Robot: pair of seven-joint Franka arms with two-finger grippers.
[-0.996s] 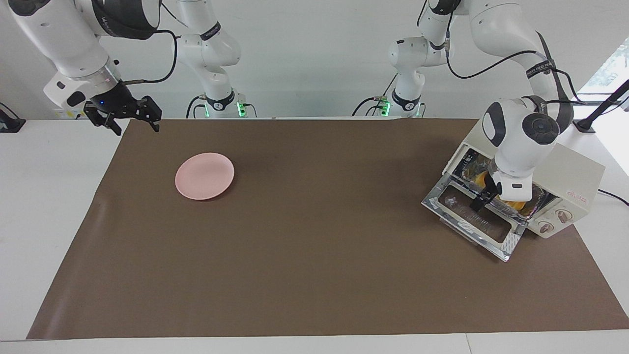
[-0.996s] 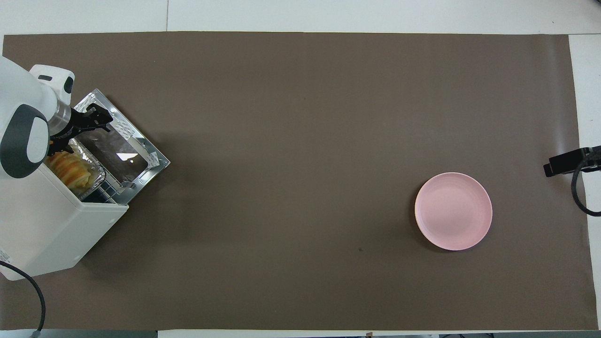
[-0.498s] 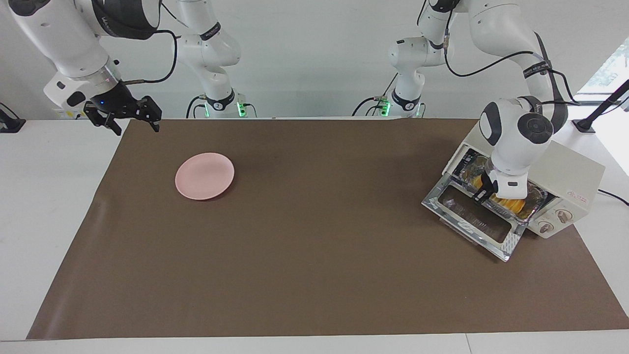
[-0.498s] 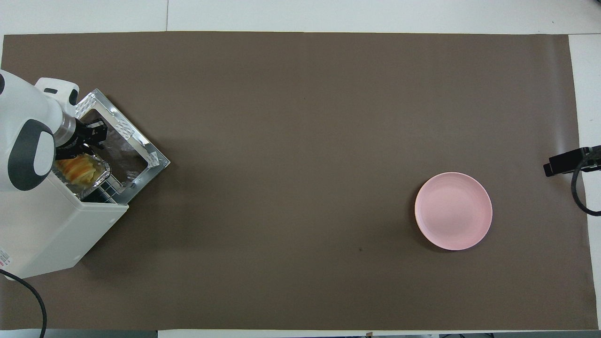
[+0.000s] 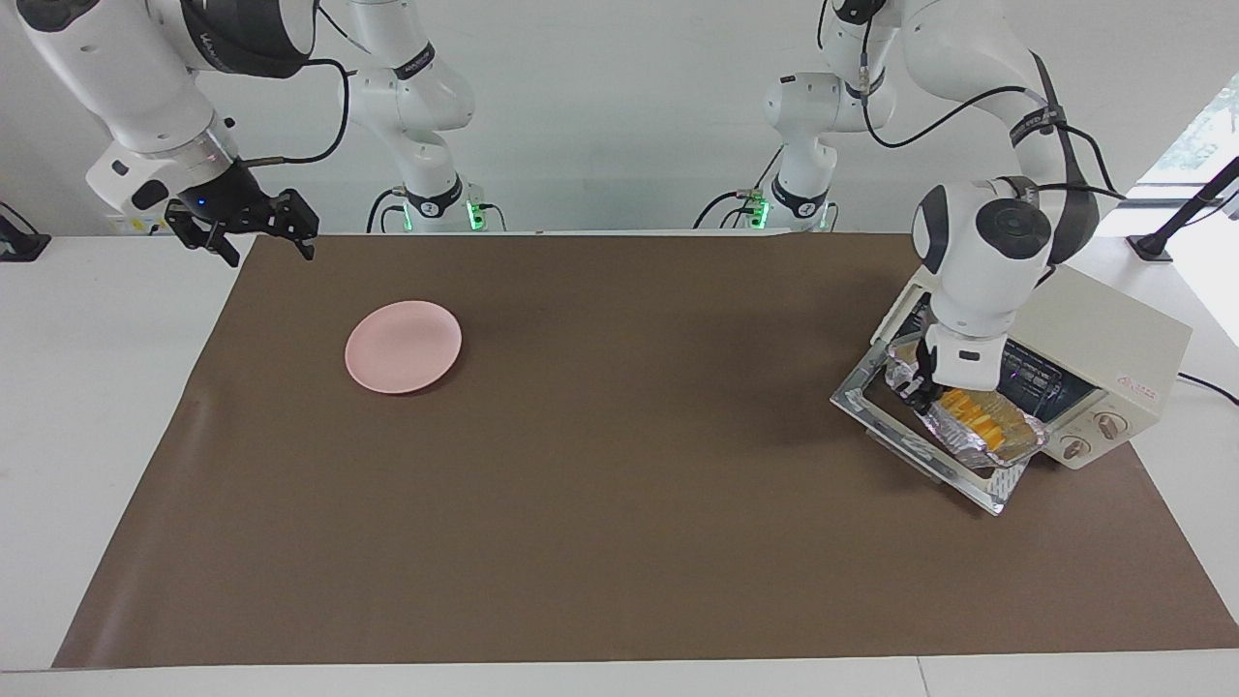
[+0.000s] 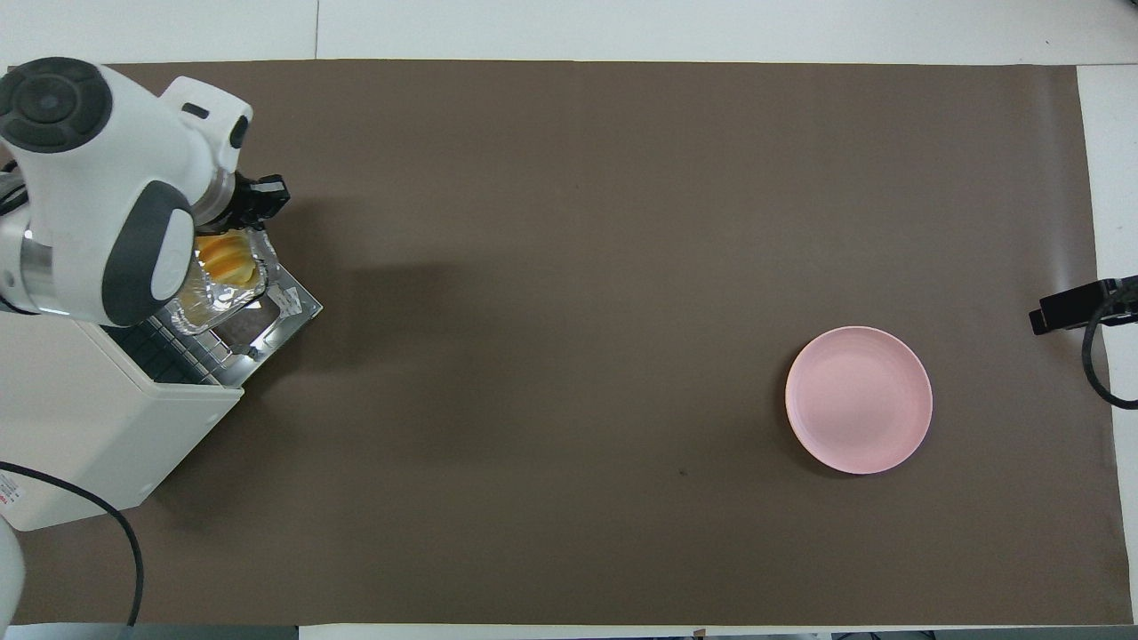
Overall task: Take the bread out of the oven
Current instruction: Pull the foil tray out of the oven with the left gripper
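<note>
The cream-white oven (image 5: pixel 1113 334) stands at the left arm's end of the table with its glass door (image 5: pixel 999 487) dropped open; it also shows in the overhead view (image 6: pixel 89 418). The golden bread (image 5: pixel 978 414) lies in a silver foil tray (image 5: pixel 1012 447) that now rests over the open door, outside the oven's mouth; bread (image 6: pixel 227 258) and tray (image 6: pixel 200 309) also show from above. My left gripper (image 5: pixel 918 387) is shut on the tray's edge away from the oven. My right gripper (image 5: pixel 267 248) waits open over the table's edge at the right arm's end.
A pink plate (image 5: pixel 403 346) lies on the brown mat (image 5: pixel 619 484) toward the right arm's end, also in the overhead view (image 6: pixel 859 399). The oven's wire rack (image 6: pixel 169 351) shows bare. A black cable (image 6: pixel 107 533) runs from the oven.
My left gripper closed on the foil tray's edge and drew the tray with the bread out of the oven onto the open door. The right arm has not moved.
</note>
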